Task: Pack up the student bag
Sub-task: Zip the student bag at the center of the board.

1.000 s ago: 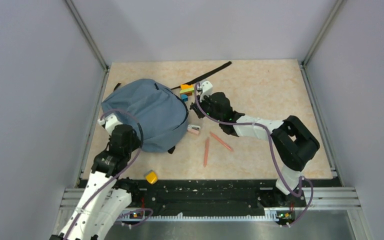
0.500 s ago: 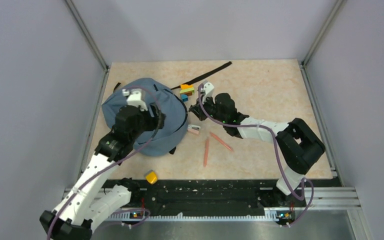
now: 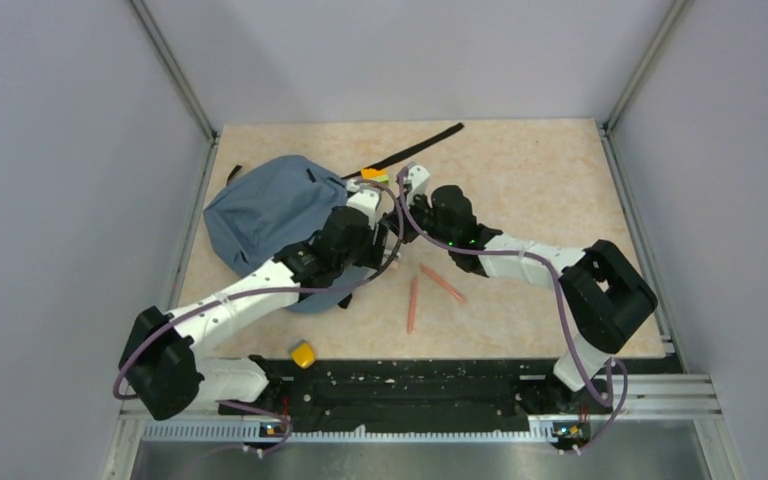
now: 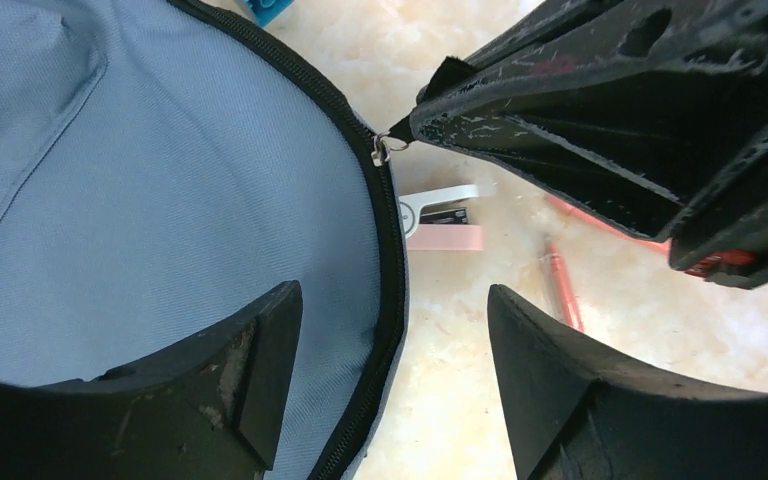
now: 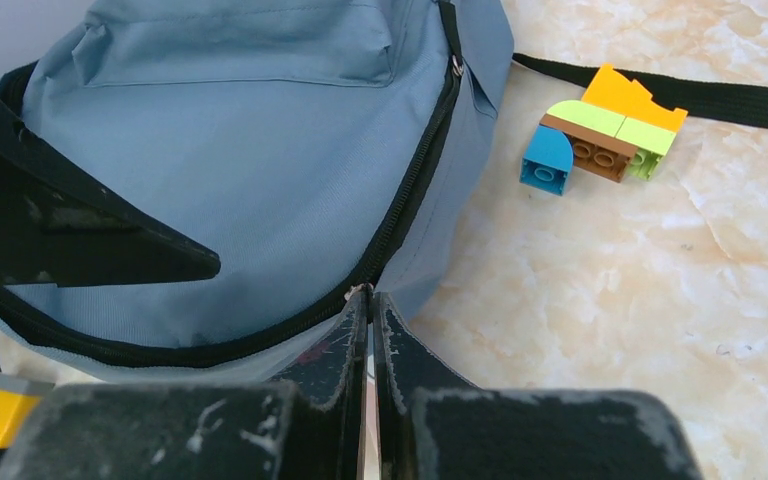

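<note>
straddling student bag (image 4: 160,180) edge, left hand (image 4: 395,325)

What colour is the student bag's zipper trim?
Black zipper trim on the slate-blue student bag; clearest in the right wrist view.

I see a slate-blue bag (image 3: 260,205) with a black zip (image 5: 407,205). The bricks (image 5: 600,135) are orange, green, brown and blue.

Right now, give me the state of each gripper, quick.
Left gripper: open, holding nothing, jaws either side of the student bag zipper edge.
Right gripper: shut on the zipper pull.
</note>
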{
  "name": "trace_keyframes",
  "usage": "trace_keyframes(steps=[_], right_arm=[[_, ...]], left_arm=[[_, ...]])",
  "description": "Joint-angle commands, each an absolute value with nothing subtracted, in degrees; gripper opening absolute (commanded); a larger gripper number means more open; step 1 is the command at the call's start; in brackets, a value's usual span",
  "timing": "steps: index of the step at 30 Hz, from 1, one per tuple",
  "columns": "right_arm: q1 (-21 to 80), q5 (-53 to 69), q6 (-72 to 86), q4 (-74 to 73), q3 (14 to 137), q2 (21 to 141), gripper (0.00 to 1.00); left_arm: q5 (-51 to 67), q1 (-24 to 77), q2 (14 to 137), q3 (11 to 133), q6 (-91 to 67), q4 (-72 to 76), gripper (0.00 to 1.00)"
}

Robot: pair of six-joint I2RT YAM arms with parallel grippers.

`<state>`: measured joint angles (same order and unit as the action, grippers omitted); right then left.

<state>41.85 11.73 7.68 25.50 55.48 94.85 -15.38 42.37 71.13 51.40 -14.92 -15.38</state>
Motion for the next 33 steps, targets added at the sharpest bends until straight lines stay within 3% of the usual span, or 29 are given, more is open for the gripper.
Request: trace_keyframes(steps=[1,11,19,28,33], right_arm=[[41.2,12.3,7.4,27.7,55.8,90.9,0.00],[41.1,12.9,8.0,27.2,55.8,90.7,0.00],[41.1,12.9,8.0,27.2,55.9,90.8,0.00],[41.1,13.0,8.1,27.4,55.9,90.9,0.00],[41.1,13.1,8.2,27.4,55.9,91.1,0.00]], left_arm=[[-24.0,44.7,73.1,54.2,-11.9,-11.3,0.73],[-31.8,45.3,79.6,57.2,-11.8,-11.0,0.71],[-33.2,45.3,82.9,58.1,-12.6,-12.5,0.60],[-34.2,45.3,83.1,56.8,-14.3,-12.2,0.40],[-34.7,45.3,82.7,55.7,-15.6,-12.3,0.21]])
